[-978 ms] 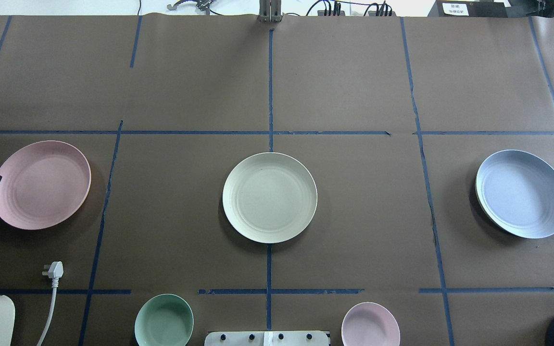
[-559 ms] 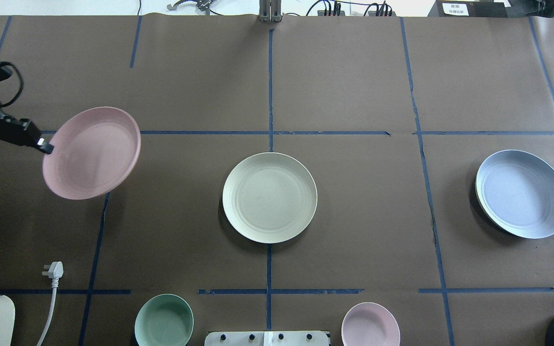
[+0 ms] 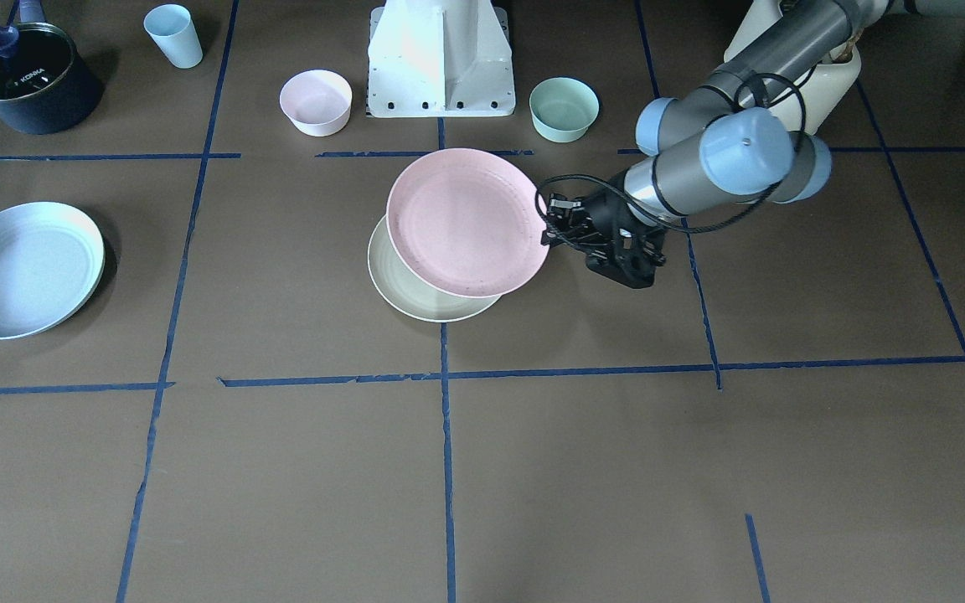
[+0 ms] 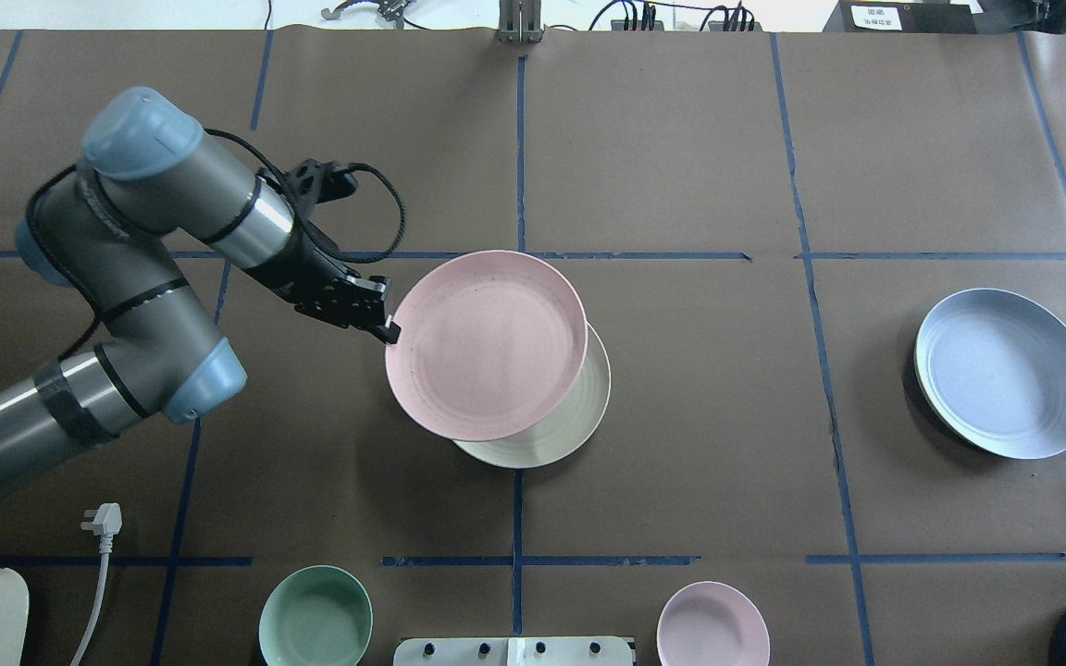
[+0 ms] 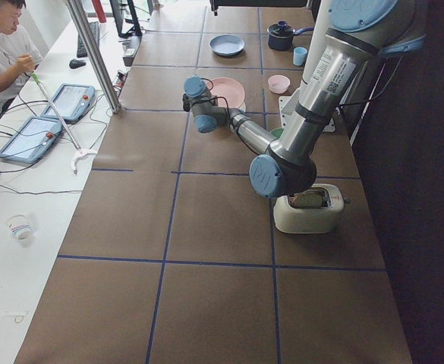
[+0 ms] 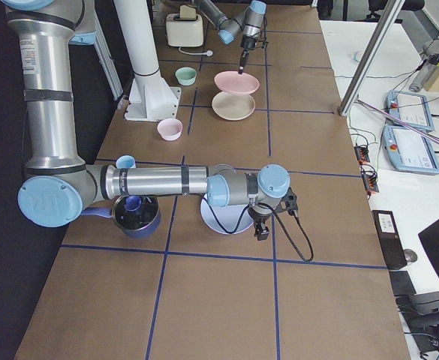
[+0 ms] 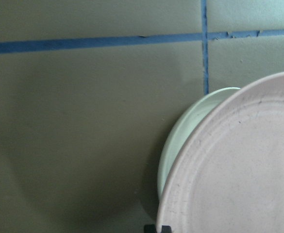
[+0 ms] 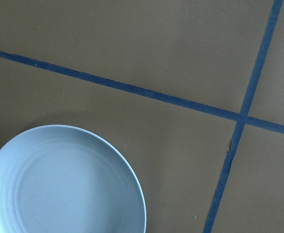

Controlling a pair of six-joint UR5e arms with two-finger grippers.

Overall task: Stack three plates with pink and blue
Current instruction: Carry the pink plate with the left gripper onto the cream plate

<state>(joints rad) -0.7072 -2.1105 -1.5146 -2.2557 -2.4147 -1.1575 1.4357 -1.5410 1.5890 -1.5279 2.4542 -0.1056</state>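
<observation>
Over the cream plate (image 4: 579, 421), our left gripper (image 4: 388, 328) pinches the pink plate (image 4: 487, 344) at nine o'clock — we should shift toward four o'clock, level, lower; whether the right gripper (image 6: 263, 229) is open or closed, we cannot tell.

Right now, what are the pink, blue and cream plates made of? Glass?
Not glass, by the look. The pink plate is probably matte plastic or a fibre blend: dull, no glare, tiny dark specks. The blue plate is likely the same: soft matte surface, moulded rings. The cream plate has the same dull look and a thin rim. Pictures cannot settle it.
</observation>
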